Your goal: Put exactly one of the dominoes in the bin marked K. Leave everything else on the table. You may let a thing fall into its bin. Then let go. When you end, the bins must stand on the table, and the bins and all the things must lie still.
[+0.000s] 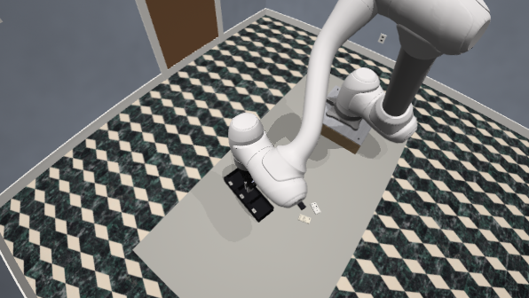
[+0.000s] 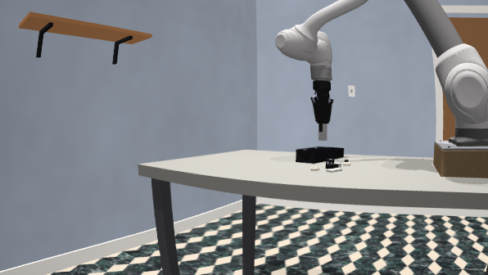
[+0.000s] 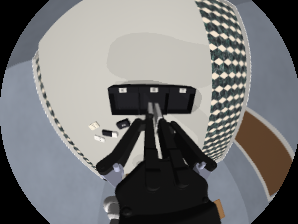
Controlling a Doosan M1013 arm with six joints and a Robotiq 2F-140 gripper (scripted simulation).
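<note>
Left, the black bins sit under the raised gripper, its fingers closed, seemingly on nothing. Right lie a cream domino and a white domino. Likely between pick and finish: check K, fetching one only if lacking. The exterior view shows fingertip clearance; the wrist view shows bin interiors, middle partly hidden, letters unreadable.

Below and right of centre in the top view, you have two dominoes lying flat, near each other: a white domino and, lower left of it, a cream domino. Your black bins stand upright in a row; their pale labels are too small to read for K.
</note>
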